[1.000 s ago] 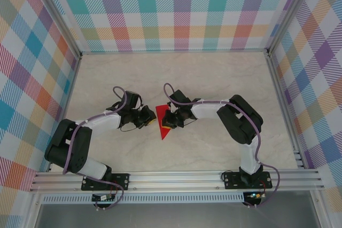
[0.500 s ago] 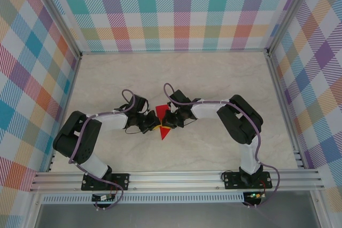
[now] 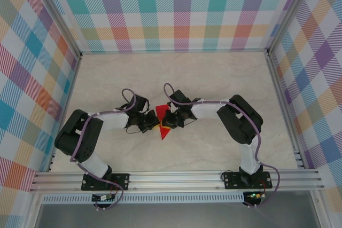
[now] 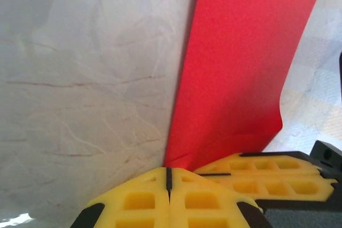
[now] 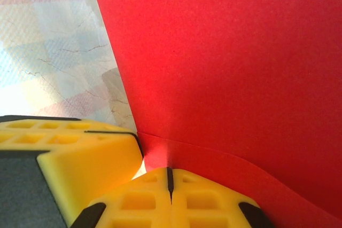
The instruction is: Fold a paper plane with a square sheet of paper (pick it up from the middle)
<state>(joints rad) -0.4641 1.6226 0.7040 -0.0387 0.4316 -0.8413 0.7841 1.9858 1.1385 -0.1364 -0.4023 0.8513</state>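
Note:
The square sheet of paper (image 3: 162, 114) is bright red and folded into a narrow pointed shape, its tip toward the near edge, mid-table between both arms. My left gripper (image 3: 153, 125) is shut on its left edge. In the left wrist view the paper (image 4: 240, 62) rises from the closed yellow jaws of that gripper (image 4: 168, 171). My right gripper (image 3: 166, 124) is shut on the paper from the right. In the right wrist view a folded flap of the paper (image 5: 230, 68) runs into that gripper (image 5: 169, 173). The two grippers almost touch.
The marble-look table (image 3: 214, 78) is walled by plaid panels (image 3: 176, 9) on three sides. An aluminium rail (image 3: 176, 179) carrying both arm bases runs along the near edge. The other arm's yellow fingers (image 4: 267, 173) (image 5: 80, 153) crowd each wrist view.
My left gripper moved right to the paper's left edge and closed on it. The right gripper and the paper stayed put.

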